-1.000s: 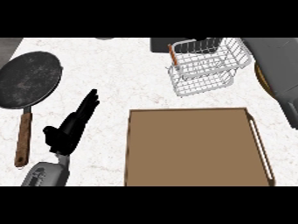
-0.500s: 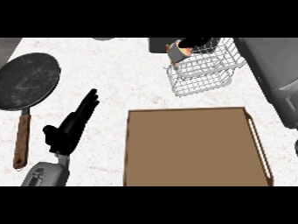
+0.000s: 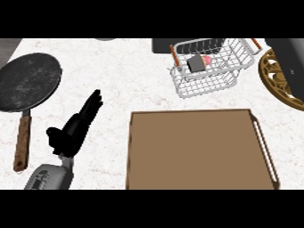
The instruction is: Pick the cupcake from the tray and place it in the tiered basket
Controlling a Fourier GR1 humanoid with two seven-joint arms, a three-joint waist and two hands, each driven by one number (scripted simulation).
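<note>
On the white marble-patterned counter (image 3: 128,75), a flat rectangular brown tray (image 3: 197,149) fills the lower centre, its surface bare. At left lies a round dark frying pan with a brown wooden handle (image 3: 26,82). Behind the tray stands a white wire tiered basket (image 3: 210,82), holding the cupcake with pink topping (image 3: 200,62) in its upper part. Between pan and tray, the robot's black left hand (image 3: 72,131) rests with fingers straight, together and empty. The right hand is out of sight.
</note>
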